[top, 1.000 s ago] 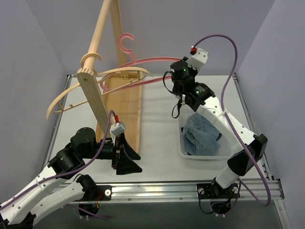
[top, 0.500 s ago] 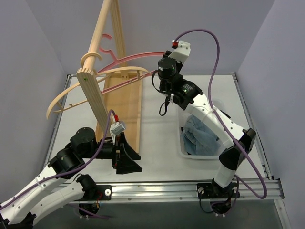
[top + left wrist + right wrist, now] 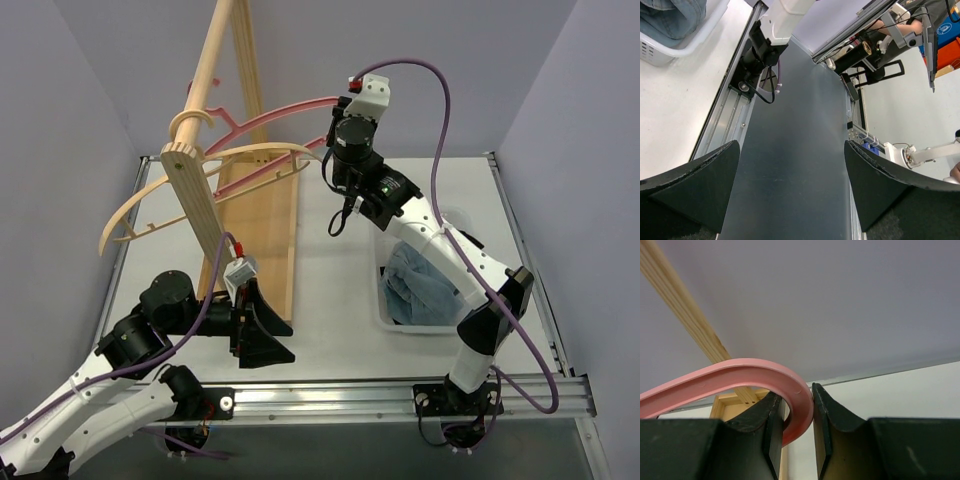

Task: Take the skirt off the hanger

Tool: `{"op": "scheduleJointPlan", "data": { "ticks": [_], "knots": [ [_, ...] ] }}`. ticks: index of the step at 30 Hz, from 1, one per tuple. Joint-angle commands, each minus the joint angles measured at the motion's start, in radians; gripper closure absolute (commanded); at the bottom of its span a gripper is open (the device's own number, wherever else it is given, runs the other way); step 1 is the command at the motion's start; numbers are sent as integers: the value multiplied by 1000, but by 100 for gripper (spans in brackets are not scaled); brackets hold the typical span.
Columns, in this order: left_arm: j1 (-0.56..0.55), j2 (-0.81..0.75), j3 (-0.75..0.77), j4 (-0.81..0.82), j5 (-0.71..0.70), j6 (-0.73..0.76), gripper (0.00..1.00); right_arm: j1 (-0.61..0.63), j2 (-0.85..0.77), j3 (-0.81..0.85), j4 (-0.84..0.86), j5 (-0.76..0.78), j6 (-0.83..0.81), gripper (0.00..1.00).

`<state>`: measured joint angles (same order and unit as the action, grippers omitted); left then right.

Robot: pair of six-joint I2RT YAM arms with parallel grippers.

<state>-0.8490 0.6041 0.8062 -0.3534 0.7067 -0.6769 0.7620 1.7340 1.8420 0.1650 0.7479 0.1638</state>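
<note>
right gripper [image 3: 795,405] pinched narrow on end of pink plastic hanger [image 3: 740,372] | left gripper [image 3: 791,145] wide, empty | risk: hanger pivots in the pinch, hook snags tall wooden rack [image 3: 212,60], drops

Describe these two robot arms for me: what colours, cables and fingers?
Both are white shells with black joints: left arm, right arm. A purple cable loops along each. The left gripper and right gripper have broad matte black wedge fingers; a white camera box with a red spot sits by each.

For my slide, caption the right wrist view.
Right gripper shut on pink hanger, wooden rack behind.
</note>
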Motion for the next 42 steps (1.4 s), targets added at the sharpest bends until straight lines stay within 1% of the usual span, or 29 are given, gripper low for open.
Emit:
{"op": "scheduleJointPlan", "data": {
  "ticks": [1, 6, 13, 22, 32, 36, 42],
  "knots": [
    [2, 2, -7, 42, 4, 2, 6, 8, -7, 5, 120, -41, -23, 100],
    [2, 8, -6, 48, 8, 4, 6, 8, -13, 6, 156, -59, 2, 100],
    [2, 3, -15, 47, 5, 0, 6, 10, 2, 48, 188, -96, 0, 100],
    [2, 5, -9, 39, 10, 2, 6, 13, -2, 54, 234, -120, 5, 100],
    [2, 9, -6, 34, 2, -1, 6, 22, 1, 103, 246, -114, 3, 100],
    [2, 14, -4, 34, 4, -3, 6, 22, 2, 121, 229, -88, 3, 100],
    [2, 20, -1, 28, 7, -4, 6, 22, -47, 43, 257, -56, 9, 100]
  ]
}}
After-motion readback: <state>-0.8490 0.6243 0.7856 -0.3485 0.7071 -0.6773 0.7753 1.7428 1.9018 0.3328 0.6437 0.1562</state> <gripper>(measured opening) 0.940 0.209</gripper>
